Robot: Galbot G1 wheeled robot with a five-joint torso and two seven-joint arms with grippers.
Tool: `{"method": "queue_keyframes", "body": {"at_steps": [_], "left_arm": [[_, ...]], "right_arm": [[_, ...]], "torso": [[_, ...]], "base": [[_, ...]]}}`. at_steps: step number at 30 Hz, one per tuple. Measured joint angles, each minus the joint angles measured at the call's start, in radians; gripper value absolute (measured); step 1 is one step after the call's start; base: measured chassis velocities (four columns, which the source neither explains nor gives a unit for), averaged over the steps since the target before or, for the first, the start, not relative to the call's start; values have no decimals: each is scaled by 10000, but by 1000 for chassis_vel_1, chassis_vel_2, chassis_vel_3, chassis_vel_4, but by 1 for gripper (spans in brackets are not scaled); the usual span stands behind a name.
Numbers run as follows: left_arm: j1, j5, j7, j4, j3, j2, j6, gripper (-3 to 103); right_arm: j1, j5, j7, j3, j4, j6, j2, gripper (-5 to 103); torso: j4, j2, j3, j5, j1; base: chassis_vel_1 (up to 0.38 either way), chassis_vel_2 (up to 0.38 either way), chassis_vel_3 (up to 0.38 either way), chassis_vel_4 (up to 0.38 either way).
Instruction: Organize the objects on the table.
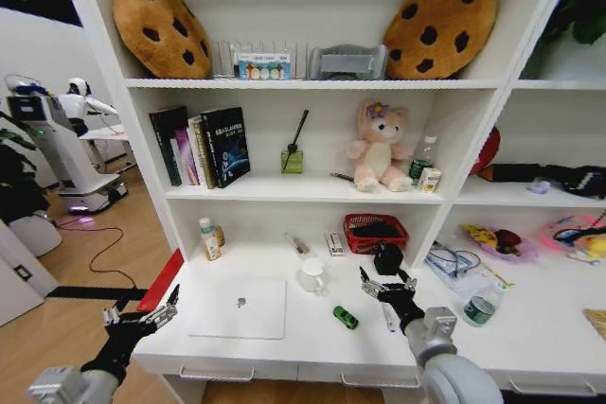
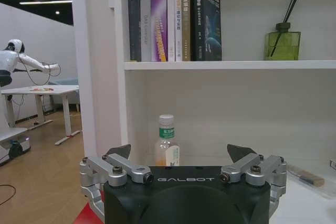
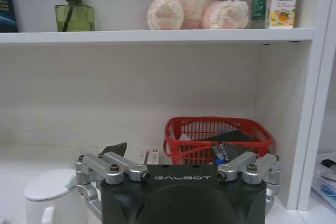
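Here the right pincer (image 1: 386, 287), released, hovers over the worktop (image 1: 312, 342) just beside a marker (image 1: 390, 317); the left pincer (image 1: 142, 314), released, hangs off its left edge.

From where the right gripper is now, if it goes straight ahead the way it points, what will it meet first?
Probably the red basket. The right gripper, fingers open, points toward the back of the desk, and the basket stands almost directly ahead. The white cup sits off to one side, likely outside that line, though depth is hard to judge.
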Motion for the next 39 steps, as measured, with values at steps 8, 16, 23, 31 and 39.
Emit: {"method": "queue_keyframes", "body": {"at_steps": [8, 16, 23, 31, 39], "left_arm": [[-1, -3, -3, 3, 5, 2, 0, 100], [1, -4, -3, 8, 6, 8, 0, 100], [0, -4, -4, 8, 6, 8, -1, 100], [1, -4, -4, 8, 7, 8, -2, 100], [1, -4, -4, 8, 7, 7, -1, 100]], "right_arm": [[-28, -272, -49, -139, -95, 150, -24, 100], [266, -301, -4035, -806, -518, -2515, -1568, 100], [316, -1200, -4557, -1434, -1181, -2675, -1848, 100], [690, -1735, -4826, -2030, -1698, -2457, -1695, 100], [1001, -1570, -4973, -2269, -2243, -2026, -1506, 100]], "torso": [[-2, -1, 1, 5, 1], [0, 0, 0, -8, 0], [-2, -1, 0, -2, 0], [-1, -1, 0, -4, 0], [-1, -1, 0, -4, 0]], "base": [[-195, -232, 205, 209], [7, -1, -8, -5], [23, 19, -22, -20], [0, 0, 0, 0], [0, 0, 0, 0]]}}
